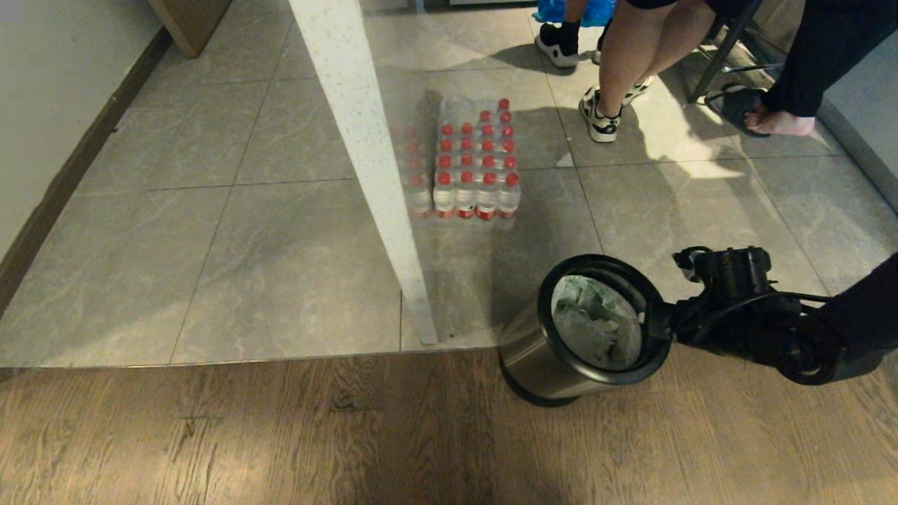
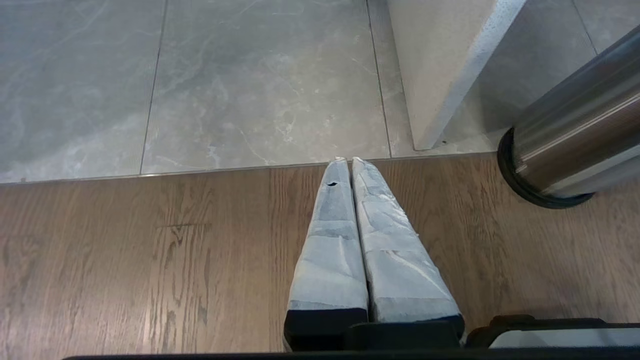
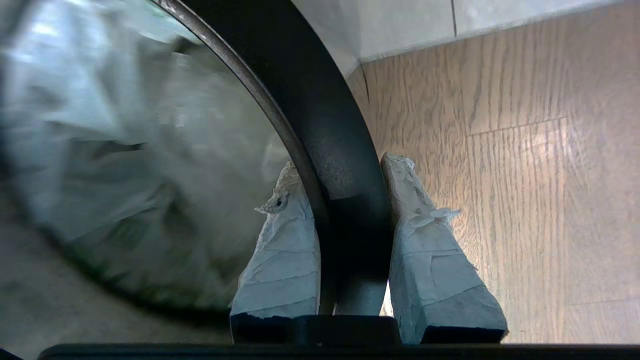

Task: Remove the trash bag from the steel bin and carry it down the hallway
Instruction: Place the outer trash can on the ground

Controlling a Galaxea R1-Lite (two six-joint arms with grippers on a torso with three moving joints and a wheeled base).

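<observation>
The steel bin (image 1: pixel 527 354) stands on the wooden floor by the tile edge, its black rim ring (image 1: pixel 596 261) facing up. Inside lies the trash bag (image 1: pixel 595 324), crumpled translucent white plastic with green print. My right gripper (image 1: pixel 657 324) reaches in from the right and is shut on the rim ring (image 3: pixel 325 125): one finger inside against the bag (image 3: pixel 125 150), the other outside, right gripper (image 3: pixel 341 164). My left gripper (image 2: pixel 347 160) is shut on nothing, well above the wood, left of the bin (image 2: pixel 575 135). The hallway's grey tiles (image 1: pixel 210 245) stretch ahead.
A white post (image 1: pixel 365 140) comes down to the floor just left of the bin. Behind it sits a pack of red-capped water bottles (image 1: pixel 470 161). People's legs (image 1: pixel 631 63), a chair leg (image 1: pixel 715 56) and a blue bag (image 1: pixel 554 10) are at the back right. A pale wall with dark baseboard (image 1: pixel 63 182) runs along the left.
</observation>
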